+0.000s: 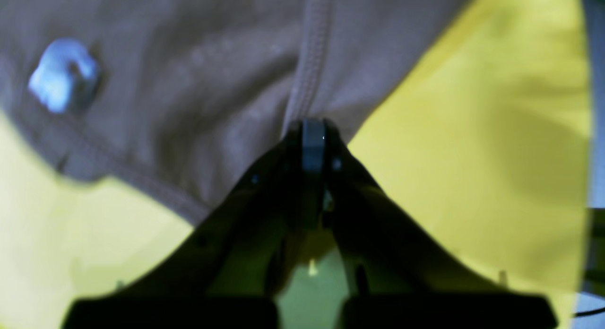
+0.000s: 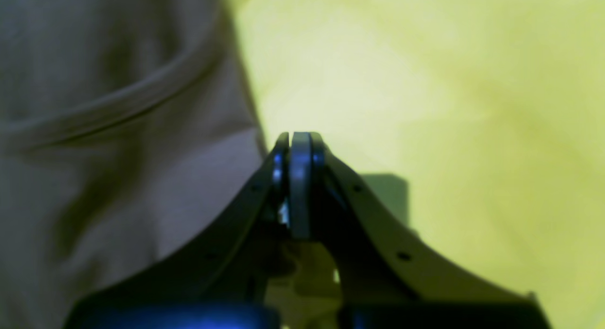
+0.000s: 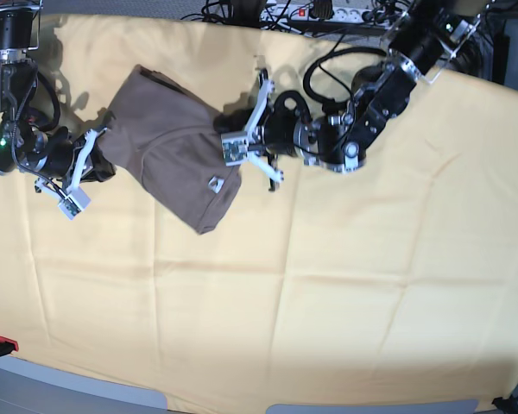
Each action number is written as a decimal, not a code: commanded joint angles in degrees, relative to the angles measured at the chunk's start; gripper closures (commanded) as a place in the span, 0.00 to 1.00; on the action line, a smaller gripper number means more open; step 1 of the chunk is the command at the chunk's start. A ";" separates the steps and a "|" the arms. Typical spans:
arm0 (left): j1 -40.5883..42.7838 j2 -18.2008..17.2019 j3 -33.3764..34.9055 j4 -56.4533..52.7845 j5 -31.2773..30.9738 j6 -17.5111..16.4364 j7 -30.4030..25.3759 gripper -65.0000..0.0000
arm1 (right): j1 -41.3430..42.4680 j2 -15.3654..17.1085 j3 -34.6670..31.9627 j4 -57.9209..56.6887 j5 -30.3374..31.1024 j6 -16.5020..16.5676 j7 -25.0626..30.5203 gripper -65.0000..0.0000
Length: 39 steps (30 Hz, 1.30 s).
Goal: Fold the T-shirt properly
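Note:
The taupe T-shirt (image 3: 168,147) hangs bunched and creased between my grippers, above the back left of the yellow cloth, with its small light tag (image 3: 216,183) near the lower end. My left gripper (image 3: 229,142) is at its right edge. In the left wrist view the gripper (image 1: 313,130) is shut on a stitched seam of the shirt (image 1: 198,83), and the tag (image 1: 64,76) is to the left. My right gripper (image 3: 101,145) is at the shirt's left edge. In the right wrist view it (image 2: 300,139) is shut where the shirt's (image 2: 118,130) edge meets the fingertips.
A large pale yellow cloth (image 3: 328,285) covers the table. A power strip and cables (image 3: 328,12) lie along the back edge. A small red object (image 3: 4,345) sits at the front left corner. The grey table edge (image 3: 86,392) runs along the front.

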 commanded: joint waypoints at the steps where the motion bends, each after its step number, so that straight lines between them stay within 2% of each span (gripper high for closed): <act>1: -2.14 0.46 -0.31 -0.63 -0.17 0.14 -1.20 1.00 | 0.04 1.01 0.50 1.20 0.98 0.10 0.63 1.00; 10: -9.22 1.73 -0.28 -12.92 3.91 0.14 -8.98 1.00 | -4.35 0.98 0.70 4.94 1.01 0.10 0.68 1.00; 16: -11.72 5.25 -0.28 -19.19 6.99 0.14 -12.26 1.00 | -8.15 0.98 0.74 6.88 1.66 0.10 0.68 1.00; 18: -12.55 6.34 -0.28 -20.20 7.28 1.44 -12.83 1.00 | -9.60 0.92 1.68 7.52 3.74 0.10 0.66 1.00; 23: -13.09 8.50 -0.28 -20.37 7.80 1.46 -12.87 1.00 | -14.80 0.48 8.02 10.29 10.73 0.10 -1.81 1.00; 25: -13.09 8.90 -0.28 -20.37 8.66 2.86 -13.51 1.00 | -17.57 0.31 10.38 11.54 14.58 0.10 -3.04 1.00; 29: -13.49 9.01 -0.31 -20.37 9.81 3.76 -14.19 1.00 | -20.76 -2.16 14.82 12.92 14.60 0.10 -3.19 1.00; 32: -15.08 8.98 -0.31 -20.31 9.73 3.76 -12.50 1.00 | -20.87 -4.11 19.52 13.05 15.21 0.10 -2.99 1.00; 35: -16.68 8.52 -1.01 -19.69 5.95 3.76 -10.16 1.00 | -20.92 -5.64 25.35 13.05 19.52 0.10 -3.63 1.00; 38: -17.31 7.41 -4.37 -17.57 -2.78 3.34 -6.56 1.00 | -20.92 -7.74 30.93 13.05 24.87 0.10 -6.67 1.00; 39: -17.38 7.13 -6.21 -16.74 -6.43 2.12 -4.72 1.00 | -20.90 -8.33 32.48 13.05 27.12 0.10 -8.15 1.00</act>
